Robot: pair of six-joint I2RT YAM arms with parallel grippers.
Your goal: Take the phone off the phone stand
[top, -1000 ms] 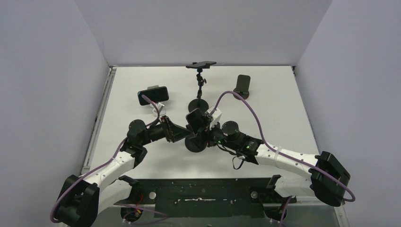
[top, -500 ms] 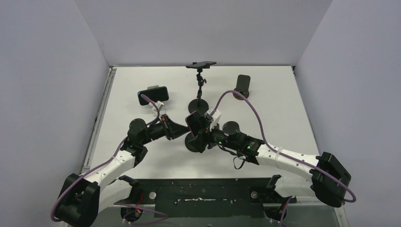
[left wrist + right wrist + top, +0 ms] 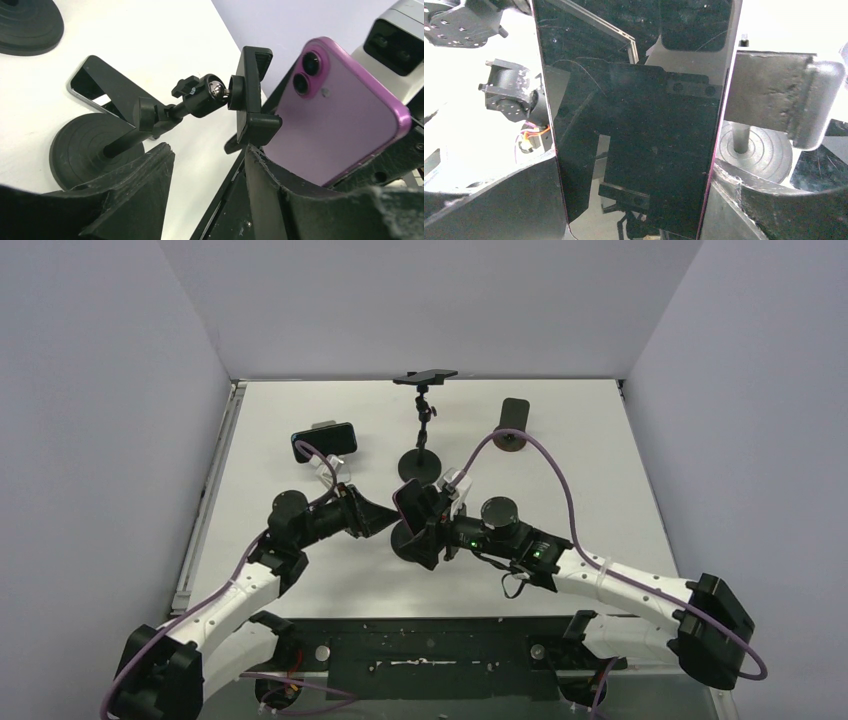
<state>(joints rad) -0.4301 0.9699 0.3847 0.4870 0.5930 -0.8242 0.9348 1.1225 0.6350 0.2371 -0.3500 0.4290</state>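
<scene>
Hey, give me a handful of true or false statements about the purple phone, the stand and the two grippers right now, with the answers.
1. The right gripper clamps the purple phone across its long edges. True.
2. The phone's screen is lit. False: it is dark in the right wrist view.
3. The phone's back shows two camera lenses. True.
4. The left gripper holds a phone. False: its fingers are apart near the phone stand, with no phone between them.
5. That is the only stand on the table. False: a tall stand is farther back.
</scene>
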